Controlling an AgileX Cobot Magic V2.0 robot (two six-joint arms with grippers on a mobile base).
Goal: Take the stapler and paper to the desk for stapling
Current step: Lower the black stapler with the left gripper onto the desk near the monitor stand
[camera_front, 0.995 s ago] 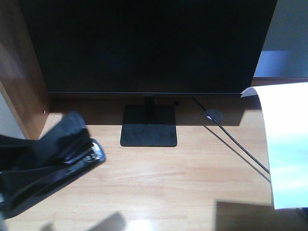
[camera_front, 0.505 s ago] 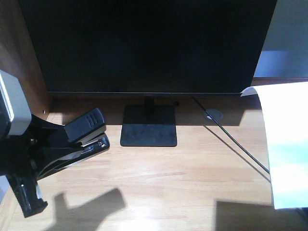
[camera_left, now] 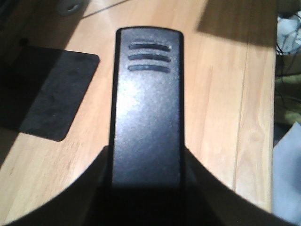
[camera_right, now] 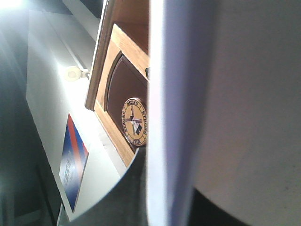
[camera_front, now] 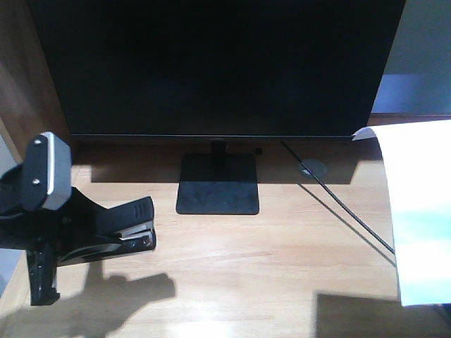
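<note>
Stapler (camera_front: 134, 222) delivery is the step in hand: the left gripper (camera_front: 88, 239) is clamped around it, low over the desk (camera_front: 268, 267), left of the monitor stand (camera_front: 217, 184). The paper (camera_front: 423, 211) hangs curved, well right of that stand. The right gripper pinches it. The next move calls for setting the stapler down flat.

1. I see a large black monitor (camera_front: 218, 67), dark, above its flat black stand base (camera_front: 218, 184).
2. A thin black cable (camera_front: 338, 204) runs rightward past a small round disc (camera_front: 314, 168).
3. My right wrist view shows a wooden frame (camera_right: 106, 80) holding a round emblem (camera_right: 135, 121).
</note>
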